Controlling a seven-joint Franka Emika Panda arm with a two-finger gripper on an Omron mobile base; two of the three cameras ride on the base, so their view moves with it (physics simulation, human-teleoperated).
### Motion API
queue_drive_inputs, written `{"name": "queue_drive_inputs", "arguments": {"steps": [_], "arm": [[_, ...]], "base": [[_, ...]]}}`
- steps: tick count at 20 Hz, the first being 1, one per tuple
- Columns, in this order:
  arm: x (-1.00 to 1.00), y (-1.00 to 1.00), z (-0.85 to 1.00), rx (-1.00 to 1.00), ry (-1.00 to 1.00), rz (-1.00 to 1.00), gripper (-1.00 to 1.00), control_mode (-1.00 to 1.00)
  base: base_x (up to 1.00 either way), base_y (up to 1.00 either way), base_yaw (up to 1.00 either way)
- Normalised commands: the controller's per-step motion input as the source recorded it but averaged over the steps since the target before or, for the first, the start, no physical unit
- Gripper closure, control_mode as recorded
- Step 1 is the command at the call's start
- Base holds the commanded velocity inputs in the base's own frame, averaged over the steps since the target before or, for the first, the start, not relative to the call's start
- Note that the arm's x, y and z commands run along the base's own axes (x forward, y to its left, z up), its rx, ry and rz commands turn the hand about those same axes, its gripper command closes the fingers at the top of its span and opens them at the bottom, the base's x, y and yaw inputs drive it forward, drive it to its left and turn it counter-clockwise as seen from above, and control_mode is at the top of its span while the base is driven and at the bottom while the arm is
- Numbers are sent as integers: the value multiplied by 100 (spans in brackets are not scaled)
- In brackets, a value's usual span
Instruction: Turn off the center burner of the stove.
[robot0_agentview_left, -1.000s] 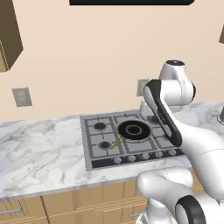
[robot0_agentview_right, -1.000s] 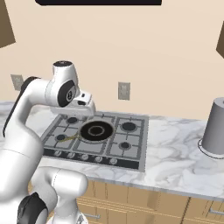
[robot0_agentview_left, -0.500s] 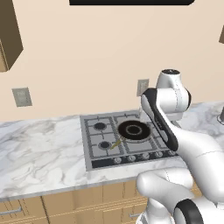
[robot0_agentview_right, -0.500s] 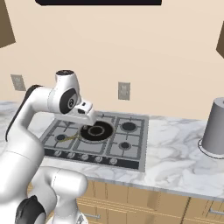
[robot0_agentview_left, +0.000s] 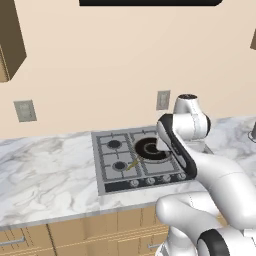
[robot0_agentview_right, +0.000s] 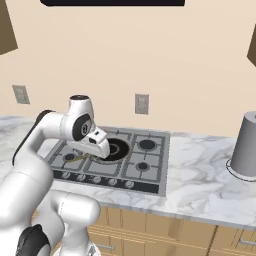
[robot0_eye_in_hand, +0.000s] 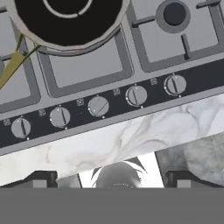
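A: Where does the claw (robot0_eye_in_hand: 111, 179) stand, and how are its fingers set?

B: The hand view has its two dark tips at the bottom edge, set wide apart with the robot's own base and dark floor between them; the claw is released, holding nothing and touching nothing. In the right base view the hand hangs over the stove (robot0_agentview_right: 155, 167), just left of the center burner (robot0_agentview_right: 117, 149); the fingers themselves cannot be made out there.

A: What does the hand view add that the base views lack?

B: The row of knobs (robot0_eye_in_hand: 98, 106) in detail: five small round ones on the dark strip along the stove's near edge, each with a pointer line; the middle one's line is slanted, the other four stand nearly straight. Above the strip lies part of a round black pan on the center burner; a small burner (robot0_eye_in_hand: 174, 14) sits to its right; the pan's thin yellow-olive handle (robot0_eye_in_hand: 12, 65) lies at the left.

A: And the base views?

B: They show the setting: the marble counter (robot0_agentview_left: 45, 185) around the stove, a wall outlet (robot0_agentview_right: 141, 103) behind it, a grey cylinder (robot0_agentview_right: 246, 147) well apart on the right; in the left base view the arm covers the stove's right part and the center burner (robot0_agentview_left: 149, 149) lies just left of the arm.
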Motion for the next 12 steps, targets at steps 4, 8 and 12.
{"name": "queue_drive_inputs", "arguments": {"steps": [4,8,12], "arm": [[0,0,-54,0,4,-12,-100,-100],[0,0,-56,1,4,-10,-100,-100],[0,0,-67,1,4,-9,-100,-100]], "base": [[0,0,0],[0,0,0],[0,0,0]]}}
